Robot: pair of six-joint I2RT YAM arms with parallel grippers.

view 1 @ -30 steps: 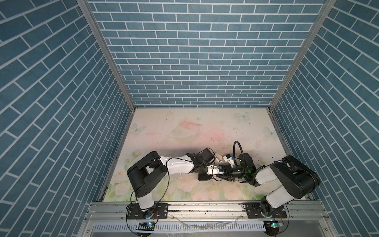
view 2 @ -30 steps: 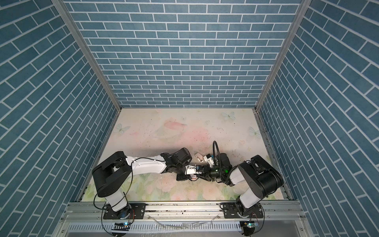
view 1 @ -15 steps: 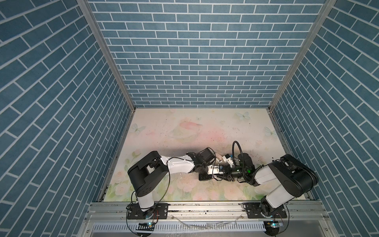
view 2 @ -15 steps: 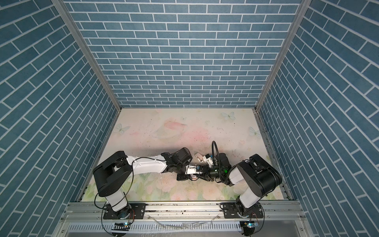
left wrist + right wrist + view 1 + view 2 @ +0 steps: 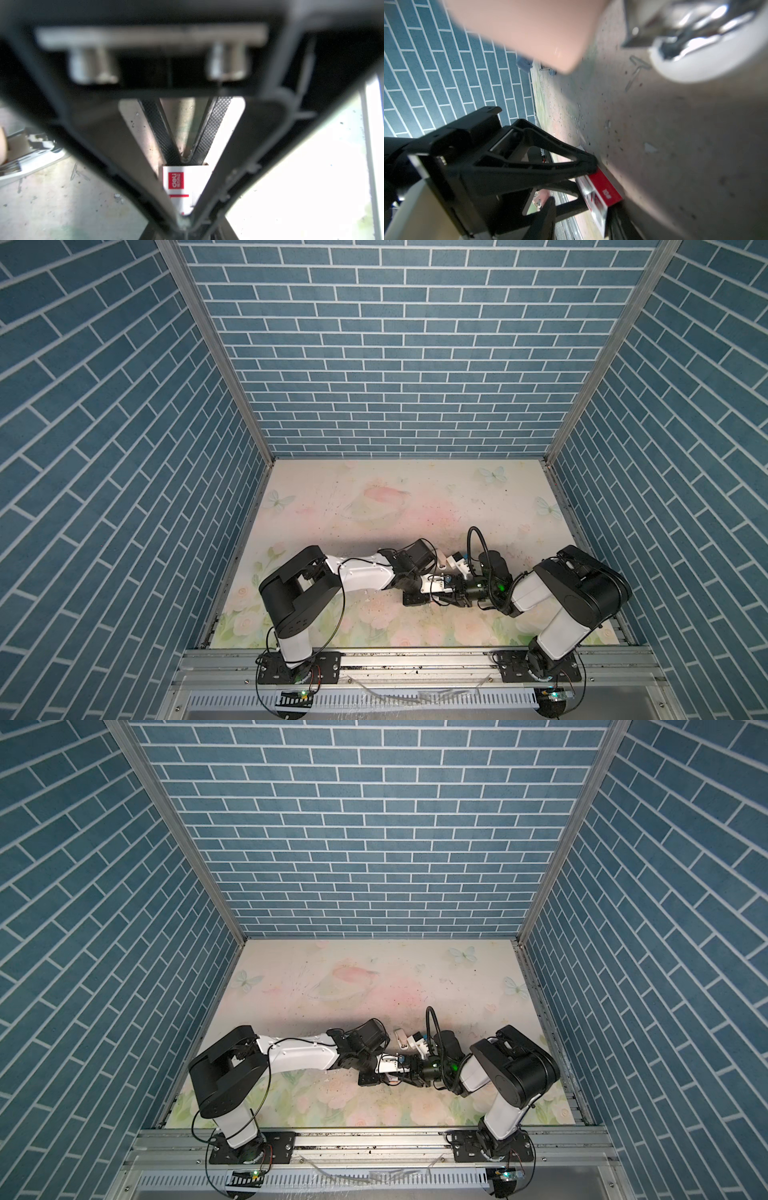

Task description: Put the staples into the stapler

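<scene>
Over floral-print bench [image 5: 374, 506], gripping small red-and-white cardboard staple box [image 5: 176, 182] in narrow-set left tool [image 5: 586, 179]; right tool [image 5: 581, 204] partly open; probably light, crushable: pinch long sides.

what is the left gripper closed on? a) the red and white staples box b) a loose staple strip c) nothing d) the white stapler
a: in the left wrist view the staples box, red and white, sits pinched between the converging fingers of the left gripper.
</scene>
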